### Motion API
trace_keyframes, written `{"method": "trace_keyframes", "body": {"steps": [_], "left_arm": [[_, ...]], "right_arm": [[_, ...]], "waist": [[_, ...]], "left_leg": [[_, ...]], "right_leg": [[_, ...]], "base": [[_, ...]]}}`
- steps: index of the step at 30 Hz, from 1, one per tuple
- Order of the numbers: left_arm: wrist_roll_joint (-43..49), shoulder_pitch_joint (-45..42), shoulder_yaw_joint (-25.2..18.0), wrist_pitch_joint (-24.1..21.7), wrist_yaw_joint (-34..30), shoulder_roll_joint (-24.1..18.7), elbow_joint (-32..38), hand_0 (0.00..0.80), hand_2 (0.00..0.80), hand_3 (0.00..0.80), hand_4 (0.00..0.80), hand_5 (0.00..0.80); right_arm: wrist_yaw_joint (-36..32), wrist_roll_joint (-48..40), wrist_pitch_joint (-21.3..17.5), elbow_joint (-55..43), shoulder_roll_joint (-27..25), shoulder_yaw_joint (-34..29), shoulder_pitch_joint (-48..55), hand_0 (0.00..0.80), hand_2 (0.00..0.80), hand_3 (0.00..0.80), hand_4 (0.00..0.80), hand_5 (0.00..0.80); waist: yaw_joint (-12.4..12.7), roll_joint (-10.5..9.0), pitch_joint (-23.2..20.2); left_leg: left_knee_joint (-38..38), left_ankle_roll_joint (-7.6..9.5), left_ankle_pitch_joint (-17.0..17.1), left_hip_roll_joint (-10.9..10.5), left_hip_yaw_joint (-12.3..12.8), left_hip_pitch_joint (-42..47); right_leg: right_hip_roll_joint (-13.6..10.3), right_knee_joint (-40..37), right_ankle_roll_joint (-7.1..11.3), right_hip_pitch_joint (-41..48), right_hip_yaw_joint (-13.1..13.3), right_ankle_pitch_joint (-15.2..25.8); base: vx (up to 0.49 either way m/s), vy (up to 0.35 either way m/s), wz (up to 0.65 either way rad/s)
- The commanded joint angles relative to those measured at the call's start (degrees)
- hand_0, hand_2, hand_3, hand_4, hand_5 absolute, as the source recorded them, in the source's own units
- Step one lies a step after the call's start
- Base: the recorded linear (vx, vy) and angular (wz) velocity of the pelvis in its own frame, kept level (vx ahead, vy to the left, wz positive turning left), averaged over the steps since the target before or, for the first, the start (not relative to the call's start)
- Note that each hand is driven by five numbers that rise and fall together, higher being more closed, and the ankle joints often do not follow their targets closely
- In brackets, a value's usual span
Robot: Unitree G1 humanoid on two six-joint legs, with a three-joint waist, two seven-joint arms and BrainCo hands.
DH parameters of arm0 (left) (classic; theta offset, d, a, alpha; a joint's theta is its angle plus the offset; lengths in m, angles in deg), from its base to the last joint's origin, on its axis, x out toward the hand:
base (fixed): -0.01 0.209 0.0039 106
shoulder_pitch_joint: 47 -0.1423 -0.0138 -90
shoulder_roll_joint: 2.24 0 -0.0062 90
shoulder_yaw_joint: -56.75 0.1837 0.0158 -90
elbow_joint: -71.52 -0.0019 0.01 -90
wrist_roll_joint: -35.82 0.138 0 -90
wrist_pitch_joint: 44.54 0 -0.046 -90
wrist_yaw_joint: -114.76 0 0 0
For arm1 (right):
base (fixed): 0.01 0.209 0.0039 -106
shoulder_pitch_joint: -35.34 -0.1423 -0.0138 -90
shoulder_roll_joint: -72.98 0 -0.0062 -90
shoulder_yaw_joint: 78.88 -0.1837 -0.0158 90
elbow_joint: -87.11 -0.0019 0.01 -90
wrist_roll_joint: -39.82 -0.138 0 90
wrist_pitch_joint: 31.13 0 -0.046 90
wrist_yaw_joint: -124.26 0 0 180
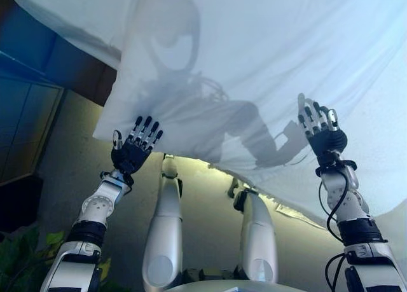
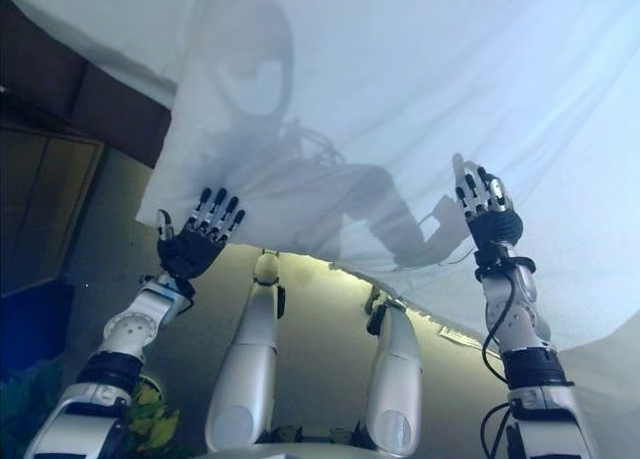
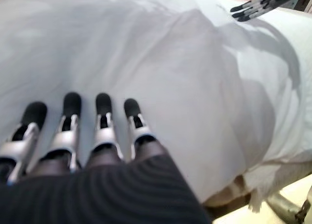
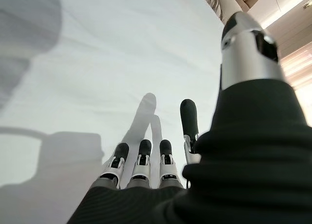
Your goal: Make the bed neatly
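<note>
The left hand (image 1: 132, 153) and right hand (image 1: 325, 136) both hover, fingers straight, gripping nothing, over the white sheet (image 1: 267, 63) covering the bed. Set wide apart near its front edge, they look placed to smooth out the wrinkles.

Matt, softly creased white cloth sheet (image 1: 273, 56)

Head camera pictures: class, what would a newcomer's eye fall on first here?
The white bed sheet fills much of the scene, spread over the bed with soft wrinkles. Next come the two hands over its near edge: the left hand on the left and the right hand on the right, both with straight fingers.
</note>
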Motion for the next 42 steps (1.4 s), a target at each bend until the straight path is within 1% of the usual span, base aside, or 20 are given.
{"method": "trace_keyframes", "body": {"steps": [1, 3, 8, 12, 17, 20, 21, 23, 25, 26, 27, 29, 31, 32, 33, 35, 37, 38, 39, 42], "left_arm": [[-1.9, 4.5, -0.7, -5.2, 5.7, -1.0, -0.5, 0.000, 0.000, 0.000, 0.000, 0.000], [-3.3, 6.4, -2.5, -6.7, 7.5, -2.9, -2.2, 0.000, 0.000, 0.000, 0.000, 0.000], [-5.9, 11.5, -7.4, -7.2, 15.0, -7.8, -9.2, 0.000, 0.000, 0.000, 0.000, 0.000], [-6.2, 15.0, -10.2, -6.4, 16.5, -10.2, -15.0, 0.000, 0.000, 0.000, 0.000, 0.000], [-3.7, 15.8, -12.0, -7.9, 19.5, -10.5, -19.3, 0.000, 0.000, 0.000, 0.000, 0.000], [-2.1, 16.1, -14.4, -7.8, 23.4, -11.3, -22.4, 0.000, 0.000, 0.000, 0.000, 0.000], [-1.4, 16.3, -15.3, -7.7, 24.6, -12.0, -24.0, 0.000, 0.000, 0.000, 0.000, 0.000], [0.5, 17.4, -16.6, -6.5, 27.5, -13.6, -27.2, 0.000, 0.000, 0.000, 0.000, 0.000], [4.2, 18.7, -17.2, -4.8, 33.9, -15.5, -32.0, 0.000, 0.000, 0.000, 0.000, 0.000], [5.7, 19.4, -17.4, -4.8, 35.4, -16.3, -33.5, 0.000, 0.000, 0.000, 0.000, 0.000], [6.4, 20.4, -18.1, -5.4, 35.9, -17.9, -35.5, 0.000, 0.000, 0.000, 0.000, 0.000], [4.6, 21.2, -19.2, -7.2, 35.5, -18.9, -36.1, 0.000, 0.000, 0.000, 0.000, 0.000], [0.5, 20.5, -20.1, -10.3, 32.7, -18.6, -33.7, 0.000, 0.000, 0.000, 0.000, 0.000], [-1.0, 19.7, -20.5, -11.7, 31.3, -17.8, -31.6, 0.000, 0.000, 0.000, 0.000, 0.000], [-2.1, 19.0, -20.7, -13.1, 29.9, -17.1, -29.5, 0.000, 0.000, 0.000, 0.000, 0.000], [-4.4, 16.6, -20.4, -17.9, 27.5, -13.9, -20.7, 0.000, 0.000, 0.000, 0.000, 0.000], [-5.0, 13.4, -20.7, -21.0, 25.0, -10.7, -10.8, 0.000, 0.000, 0.000, 0.000, 0.000], [-5.2, 11.8, -20.7, -22.7, 22.9, -8.6, -4.7, 0.000, 0.000, 0.000, 0.000, 0.000], [-5.3, 10.8, -20.7, -23.5, 21.6, -6.8, -0.5, 0.000, 0.000, 0.000, 0.000, 0.000], [-4.6, 7.8, -20.1, -25.1, 15.8, -1.0, 9.8, 0.000, 0.000, 0.000, 0.000, 0.000]], "right_arm": [[0.3, 1.3, -0.5, -3.6, -4.6, -3.6, 0.1, 0.000, 0.000, 0.000, 0.000, 0.000], [-0.1, 1.1, -0.1, -3.4, -5.5, -4.2, -0.2, 0.000, 0.000, 0.000, 0.000, 0.000], [-2.6, 1.2, 1.1, -2.7, -6.5, -5.7, -1.1, 0.000, 0.000, 0.000, 0.000, 0.000], [-3.6, 2.2, 2.1, -2.6, -6.5, -5.5, -2.6, 0.000, 0.000, 0.000, 0.000, 0.000], [-4.1, 3.8, 2.6, -3.0, -6.1, -5.6, -3.1, 0.000, 0.000, 0.000, 0.000, 0.000], [-4.4, 4.6, 2.5, -3.1, -5.8, -5.8, -3.2, 0.000, 0.000, 0.000, 0.000, 0.000], [-4.3, 4.8, 2.8, -3.3, -5.7, -5.9, -3.5, 0.000, 0.000, 0.000, 0.000, 0.000], [-4.2, 4.9, 3.3, -3.4, -6.0, -5.9, -4.1, 0.000, 0.000, 0.000, 0.000, 0.000], [-4.3, 4.8, 3.5, -3.0, -6.0, -5.6, -5.0, 0.000, 0.000, 0.000, 0.000, 0.000], [-4.2, 4.8, 3.7, -3.0, -6.0, -5.4, -5.5, 0.000, 0.000, 0.000, 0.000, 0.000], [-4.2, 4.5, 4.3, -3.3, -5.8, -5.2, -5.8, 0.000, 0.000, 0.000, 0.000, 0.000], [-3.7, 4.7, 4.7, -5.1, -4.9, -4.9, -5.3, 0.000, 0.000, 0.000, 0.000, 0.000], [-3.4, 5.0, 4.4, -6.5, -3.8, -4.7, -4.5, 0.000, 0.000, 0.000, 0.000, 0.000], [-3.1, 5.6, 4.2, -7.5, -3.0, -4.8, -3.8, 0.000, 0.000, 0.000, 0.000, 0.000], [-2.9, 6.1, 3.9, -8.1, -2.3, -4.9, -3.2, 0.000, 0.000, 0.000, 0.000, 0.000], [-2.8, 7.8, 2.7, -9.8, 0.1, -5.3, -1.5, 0.000, 0.000, 0.000, 0.000, 0.000], [-2.3, 9.1, 1.8, -11.6, 2.3, -5.8, 0.2, 0.000, 0.000, 0.000, 0.000, 0.000], [-2.0, 9.7, 1.4, -12.7, 3.5, -6.3, 1.1, 0.000, 0.000, 0.000, 0.000, 0.000], [-2.1, 10.0, 1.1, -13.2, 4.4, -6.7, 1.8, 0.000, 0.000, 0.000, 0.000, 0.000], [-2.1, 11.2, 0.8, -14.4, 6.8, -7.6, 2.9, 0.000, 0.000, 0.000, 0.000, 0.000]], "waist": [[-0.1, -0.18, -0.8], [-0.3, -0.24, -0.9], [-1.1, -0.27, -1.5], [-1.7, -0.24, -1.5], [-1.9, -0.14, -1.2], [-1.9, -0.32, -1.0], [-1.8, -0.32, -1.3], [-1.8, -0.47, -1.1], [-1.8, -0.61, -1.1], [-1.8, -0.75, -1.0], [-1.9, -1.12, -1.0], [-2.0, -1.60, -0.8], [-2.1, -1.79, -0.5], [-2.0, -1.89, 0.1], [-1.9, -1.73, -0.1], [-1.5, -1.50, 0.6], [-0.8, -1.37, 1.2], [-0.4, -1.41, 1.9], [-0.1, -1.23, 1.7], [0.8, -0.87, 2.1]], "left_leg": [[10.6, 0.90, -5.7, 2.4, 1.4, -2.0], [11.2, 0.83, -6.0, 2.3, 1.7, -2.8], [13.9, 0.61, -7.1, 1.8, 1.7, -4.9], [15.2, 0.54, -7.8, 1.5, 1.7, -6.1], [15.9, 0.63, -8.4, 1.2, 1.9, -6.8], [16.2, 0.58, -8.7, 1.3, 2.0, -7.1], [16.5, 0.41, -10.4, 1.8, 1.8, -6.5], [17.1, 0.32, -10.7, 2.0, 1.8, -6.8], [17.5, 0.29, -10.8, 2.3, 1.9, -7.1], [17.7, 0.25, -10.8, 2.4, 1.9, -7.1], [18.0, 0.23, -10.9, 2.6, 1.7, -7.2], [18.4, 0.25, -11.1, 2.9, 1.7, -7.1], [18.5, 0.37, -11.1, 3.1, 1.7, -6.7], [18.5, 0.57, -10.1, 2.9, 2.0, -6.9], [18.5, 0.48, -11.6, 3.2, 1.8, -6.0], [18.2, 0.75, -11.9, 3.2, 1.8, -5.5], [17.5, 0.95, -12.0, 3.2, 1.8, -4.8], [16.9, 1.25, -10.5, 2.8, 2.0, -5.0], [16.5, 1.25, -12.0, 3.0, 1.8, -4.1], [15.7, 1.56, -12.2, 2.9, 1.9, -3.0]], "right_leg": [[-1.6, -11.5, 1.51, -4.1, 3.2, 17.2], [-1.8, -11.2, 1.31, -5.0, 3.3, 17.2], [-2.3, -8.8, 0.58, -7.5, 3.8, 16.9], [-2.4, -7.7, 0.14, -9.1, 4.1, 16.5], [-2.3, -7.2, -0.28, -9.9, 4.1, 16.0], [-2.4, -7.2, -0.51, -10.1, 3.8, 15.7], [-2.0, -6.6, -0.04, -9.7, 4.0, 14.1], [-2.0, -6.1, -0.20, -9.9, 3.9, 13.8], [-2.1, -5.6, -0.32, -10.0, 3.7, 13.6], [-2.1, -5.4, -0.35, -10.0, 3.7, 13.6], [-2.0, -5.0, -0.42, -10.0, 3.7, 13.4], [-1.9, -4.7, -0.46, -9.8, 3.5, 13.3], [-2.1, -4.8, -0.52, -9.4, 3.4, 13.6], [-2.5, -5.1, -1.10, -9.5, 3.0, 14.7], [-2.1, -4.8, -0.57, -8.8, 3.3, 13.3], [-2.1, -4.7, -0.56, -8.5, 3.3, 13.2], [-2.2, -5.0, -0.45, -7.8, 3.1, 13.3], [-2.6, -5.8, -0.93, -7.9, 2.6, 14.7], [-2.3, -5.8, -0.33, -7.1, 2.8, 13.4], [-2.3, -6.6, -0.14, -5.9, 2.4, 13.6]], "base": [[0.015, 0.135, 0.08], [0.020, 0.120, 0.02], [0.018, 0.103, 0.02], [0.012, 0.089, 0.04], [0.019, 0.065, 0.01], [0.050, 0.032, 0.03], [0.117, 0.006, -0.02], [0.066, 0.011, -0.05], [0.009, 0.001, -0.04], [0.011, -0.023, -0.05], [0.019, -0.039, -0.06], [0.028, -0.053, -0.07], [-0.024, -0.040, -0.05], [0.022, -0.048, -0.04], [0.008, -0.051, -0.04], [0.046, -0.082, -0.03], [-0.041, -0.109, 0.02], [0.012, -0.131, 0.06], [0.005, -0.122, 0.05], [0.043, -0.109, 0.03]]}}
